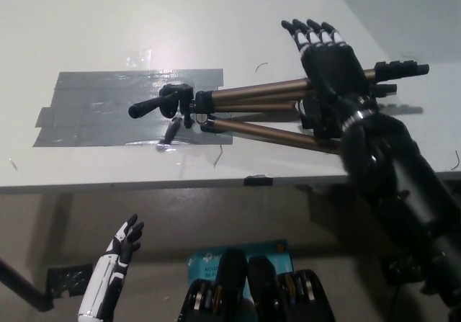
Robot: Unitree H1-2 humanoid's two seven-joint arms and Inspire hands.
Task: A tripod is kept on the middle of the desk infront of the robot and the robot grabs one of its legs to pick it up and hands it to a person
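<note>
Grasping was not yet made: right hand (pixel 331 61) was held over the tripod (pixel 252 91) legs, fingers (pixel 311 31) spread and empty, left hand (pixel 124 244) was rested well below the tripod, and lift and handover were left.

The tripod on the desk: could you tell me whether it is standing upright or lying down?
Lying down: the tripod rests flat on the desk, legs slightly splayed beneath the open right robot hand.
</note>
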